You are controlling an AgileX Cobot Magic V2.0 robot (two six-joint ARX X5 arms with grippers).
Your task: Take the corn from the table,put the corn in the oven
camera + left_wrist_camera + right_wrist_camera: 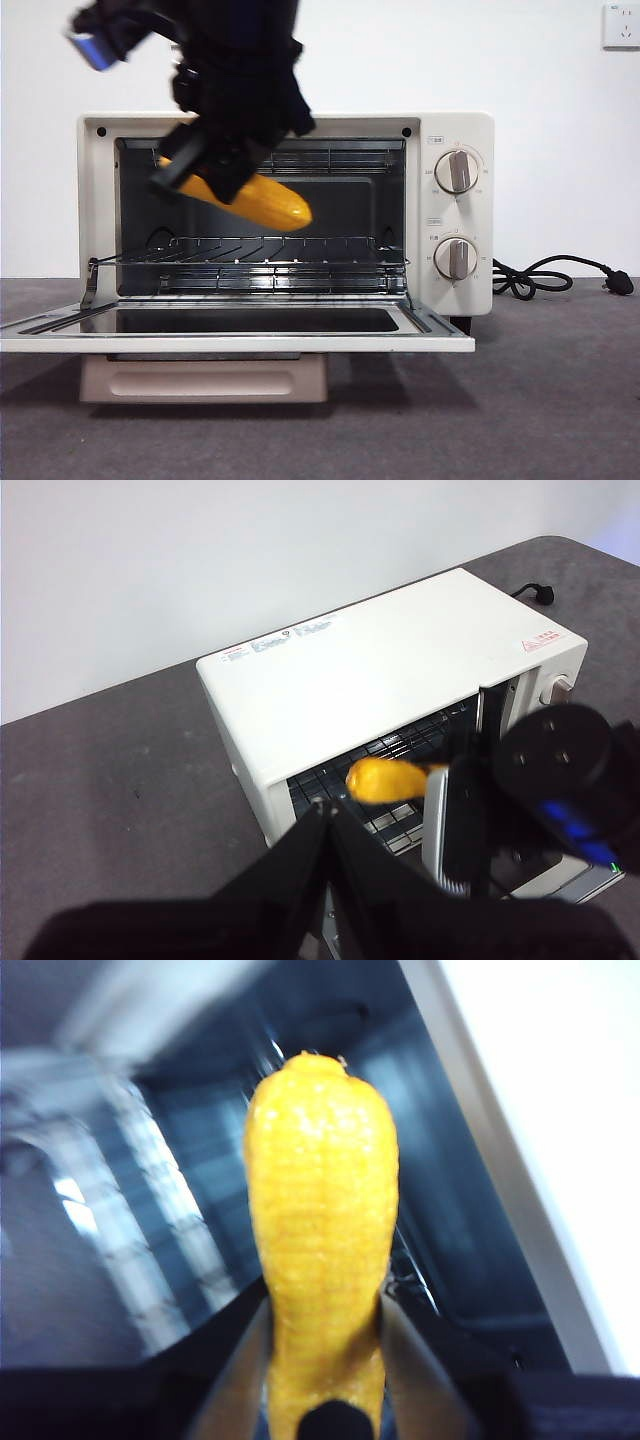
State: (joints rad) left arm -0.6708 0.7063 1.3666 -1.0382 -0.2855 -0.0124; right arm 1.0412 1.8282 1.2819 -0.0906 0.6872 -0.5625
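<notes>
Corn [320, 1260] is pinched between the two jaws of the right tool [215, 165], the narrower end being gripped and the thicker end pointing away from the tool toward the inside of the oven [450, 215]. In the front view the cob is held slanted in the left half of the oven's opening, clear above the wire rack [260, 250] and touching nothing but the tool. The oven door [240, 335] is folded down flat in front of the oven, so the way in is open. The left tool [325, 825] is held back from the oven, high and off to one side, with its jaws pressed together and nothing between them.

Lifting from the table [560, 400] can be judged as done, and the carry to the oven is nearly finished. What is left, by this reading, is for the cob to be lowered onto the rack, released, and for the right tool to be drawn out past the door.
</notes>
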